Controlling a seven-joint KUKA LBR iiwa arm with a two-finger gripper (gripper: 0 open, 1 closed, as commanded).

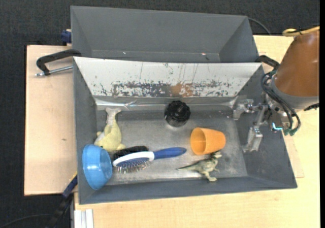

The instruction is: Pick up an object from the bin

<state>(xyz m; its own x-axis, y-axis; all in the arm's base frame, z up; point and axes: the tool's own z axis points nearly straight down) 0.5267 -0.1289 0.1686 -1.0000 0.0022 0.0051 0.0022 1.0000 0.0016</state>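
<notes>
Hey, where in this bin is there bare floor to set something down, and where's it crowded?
Bare floor lies centrally, bordered by the black cap behind, the orange cup to the right, the blue-handled brush in front and the yellow toy to the left. The front left corner is crowded: brush, yellow toy and blue bowl bunch together.

Two cups (207,140), brush (134,161), dinosaur (205,166), knob (177,112), toy (110,138)

orange wrist cover (300,67), silver gripper (252,139), dark cables (287,119).
</notes>
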